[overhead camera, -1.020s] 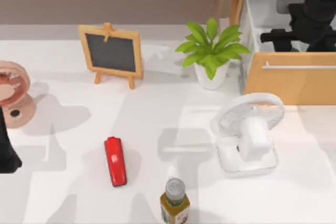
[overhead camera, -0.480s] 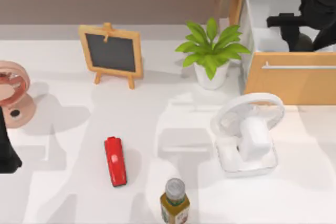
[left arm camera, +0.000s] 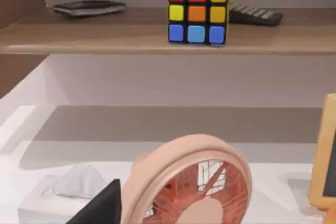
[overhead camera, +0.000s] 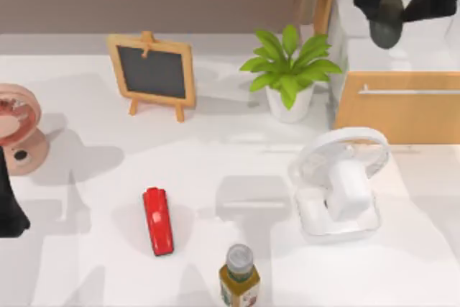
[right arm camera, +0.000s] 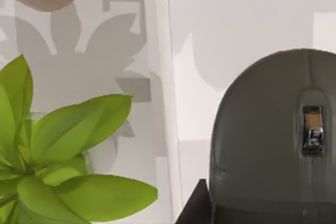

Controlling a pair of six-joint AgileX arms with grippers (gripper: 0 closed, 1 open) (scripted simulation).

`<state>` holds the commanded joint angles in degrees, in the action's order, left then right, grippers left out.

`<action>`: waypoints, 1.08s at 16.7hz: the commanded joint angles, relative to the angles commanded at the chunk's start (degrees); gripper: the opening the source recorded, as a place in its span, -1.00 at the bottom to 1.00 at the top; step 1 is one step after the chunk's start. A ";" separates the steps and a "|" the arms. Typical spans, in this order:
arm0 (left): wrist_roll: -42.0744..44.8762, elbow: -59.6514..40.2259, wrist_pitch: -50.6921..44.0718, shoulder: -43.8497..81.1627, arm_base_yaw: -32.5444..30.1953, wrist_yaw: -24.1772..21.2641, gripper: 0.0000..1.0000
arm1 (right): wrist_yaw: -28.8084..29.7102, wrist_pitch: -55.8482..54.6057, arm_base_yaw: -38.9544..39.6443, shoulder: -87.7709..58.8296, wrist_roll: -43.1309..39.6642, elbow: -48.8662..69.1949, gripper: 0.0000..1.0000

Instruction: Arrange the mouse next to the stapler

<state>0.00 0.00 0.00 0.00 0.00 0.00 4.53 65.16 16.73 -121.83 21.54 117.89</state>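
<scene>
Right gripper (overhead camera: 392,5) pinches the mouse (overhead camera: 387,28) above the open drawer (overhead camera: 395,106), carried high to clear the plant (overhead camera: 287,70); stapler (overhead camera: 158,221) waits on worktop (overhead camera: 93,264).

This looks like an office or a home study. On the white desk (overhead camera: 215,149) stand a small chalkboard (overhead camera: 153,73), a potted plant (overhead camera: 289,70) and two desk fans (overhead camera: 341,181). A wooden shelf (left arm camera: 157,30) carries a colour cube (left arm camera: 198,10) and a calculator (left arm camera: 254,15).
</scene>
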 joint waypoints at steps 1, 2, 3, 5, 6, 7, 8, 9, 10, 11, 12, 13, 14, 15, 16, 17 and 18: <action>0.00 0.00 0.00 0.00 0.00 0.00 1.00 | -0.01 -0.37 2.26 1.06 1.75 -0.39 -1.00; 0.00 0.00 0.00 0.00 0.00 0.00 1.00 | -0.08 -0.72 4.70 1.95 3.53 -0.96 -1.00; 0.00 0.00 0.00 0.00 0.00 0.00 1.00 | -0.18 -1.06 7.25 2.69 5.31 -1.65 -1.00; 0.00 0.00 0.00 0.00 0.00 0.00 1.00 | -0.47 -1.68 12.58 3.72 8.92 -3.42 -1.00; 0.00 0.00 0.00 0.00 0.00 0.00 1.00 | -0.63 -1.97 15.26 4.01 10.72 -4.47 -1.00; 0.00 0.00 0.00 0.00 0.00 0.00 1.00 | -0.81 -2.27 17.90 4.20 12.51 -5.60 -1.00; 0.00 0.00 0.00 0.00 0.00 0.00 1.00 | -0.98 -2.58 20.48 4.28 14.27 -6.79 -1.00; 0.00 0.00 0.00 0.00 0.00 0.00 1.00 | -1.15 -2.90 22.90 4.22 15.98 -8.06 -1.00; 0.00 0.00 0.00 0.00 0.00 0.00 1.00 | -1.28 -3.23 25.17 4.07 17.63 -9.36 -1.00; 0.00 0.00 0.00 0.00 0.00 0.00 1.00 | -1.39 -3.56 27.26 3.85 19.21 -10.68 -1.00; 0.00 0.00 0.00 0.00 0.00 0.00 1.00 | -1.48 -3.90 29.18 3.56 20.72 -12.00 -1.00; 0.00 0.00 0.00 0.00 0.00 0.00 1.00 | -1.52 -4.25 30.80 3.18 22.11 -13.28 -1.00; 0.00 0.00 0.00 0.00 0.00 0.00 1.00 | -1.54 -4.62 32.21 2.76 23.41 -14.53 -1.00; 0.00 0.00 0.00 0.00 0.00 0.00 1.00 | -1.52 -5.00 33.39 2.30 24.63 -15.73 -1.00; 0.00 0.00 0.00 0.00 0.00 0.00 1.00 | -1.47 -5.37 34.32 1.78 25.73 -16.89 -1.00; 0.00 0.00 0.00 0.00 0.00 0.00 1.00 | -1.36 -5.72 34.89 1.21 26.69 -17.99 -1.00; 0.00 0.00 0.00 0.00 0.00 0.00 1.00 | -1.21 -6.06 35.21 0.62 27.54 -19.02 -1.00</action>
<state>0.00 0.00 0.00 0.00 0.00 0.00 3.32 59.10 51.94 -121.21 49.08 98.86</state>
